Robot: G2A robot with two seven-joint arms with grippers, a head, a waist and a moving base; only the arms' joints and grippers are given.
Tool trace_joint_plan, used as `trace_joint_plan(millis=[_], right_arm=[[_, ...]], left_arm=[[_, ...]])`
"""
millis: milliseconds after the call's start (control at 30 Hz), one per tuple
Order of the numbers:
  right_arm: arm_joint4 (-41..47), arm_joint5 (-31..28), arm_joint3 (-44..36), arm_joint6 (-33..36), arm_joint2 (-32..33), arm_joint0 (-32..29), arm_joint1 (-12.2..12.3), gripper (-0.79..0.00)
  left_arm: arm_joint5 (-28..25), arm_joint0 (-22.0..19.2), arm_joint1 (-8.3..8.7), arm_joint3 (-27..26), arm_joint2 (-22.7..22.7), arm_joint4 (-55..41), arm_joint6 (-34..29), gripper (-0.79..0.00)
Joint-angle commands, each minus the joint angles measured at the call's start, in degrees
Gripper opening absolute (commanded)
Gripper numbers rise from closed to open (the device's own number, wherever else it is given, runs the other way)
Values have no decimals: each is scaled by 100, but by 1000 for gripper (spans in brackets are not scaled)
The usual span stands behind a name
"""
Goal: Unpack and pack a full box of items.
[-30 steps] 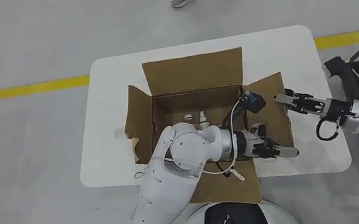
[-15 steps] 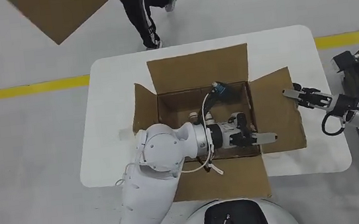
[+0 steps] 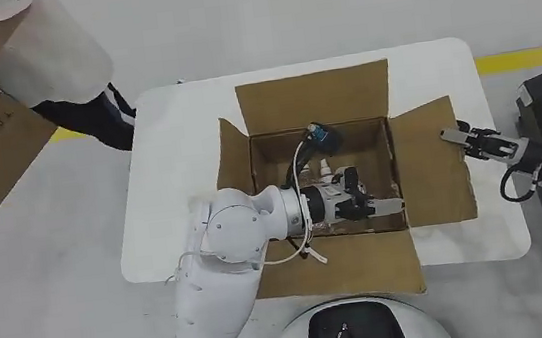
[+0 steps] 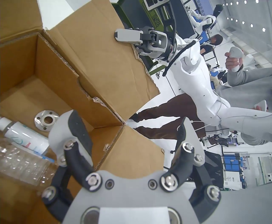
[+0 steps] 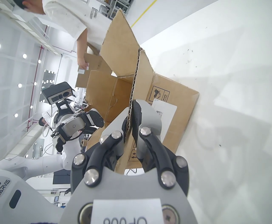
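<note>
Top view: the box (image 3: 313,99) sits on the table (image 3: 172,180), left pincer (image 3: 388,206) spread above it; left wrist view: lower squarely over the clear bottle (image 4: 19,167); right wrist view: the right pincer (image 5: 132,114), pinching the side flap (image 5: 145,72), should hold it back.

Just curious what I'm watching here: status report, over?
Left gripper open over the cardboard box. Right gripper shut on its side flap. Clear bottle, white bottle, metal flange inside; no obstruction seen.

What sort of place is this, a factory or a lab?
Probably a robot test hall or lab: a yellow floor line past the table, more white robots in the room behind, and a cardboard box.
</note>
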Motion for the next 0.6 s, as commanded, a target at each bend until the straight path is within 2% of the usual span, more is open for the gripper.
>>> trace_joint_plan(millis=[0, 133, 333, 433, 567], right_arm=[[-11, -9, 5, -4, -10, 0, 0, -785], [-41, -41, 8, -1, -42, 17, 1, -785], [-66, -39, 17, -8, -74, 47, 2, -785], [-80, -34, 20, -17, -80, 41, 4, -785], [-78, -35, 14, -39, -85, 8, 4, -785]], left_arm=[[0, 0, 0, 0, 0, 0, 0, 0], [11, 32, 3, -3, 9, 48, 75, 0], [391, -58, 23, -88, 268, 1059, 582, 0], [793, -228, 30, -45, 429, 1740, 574, 0], [1660, -479, 0, 270, 663, 2338, 321, 0]])
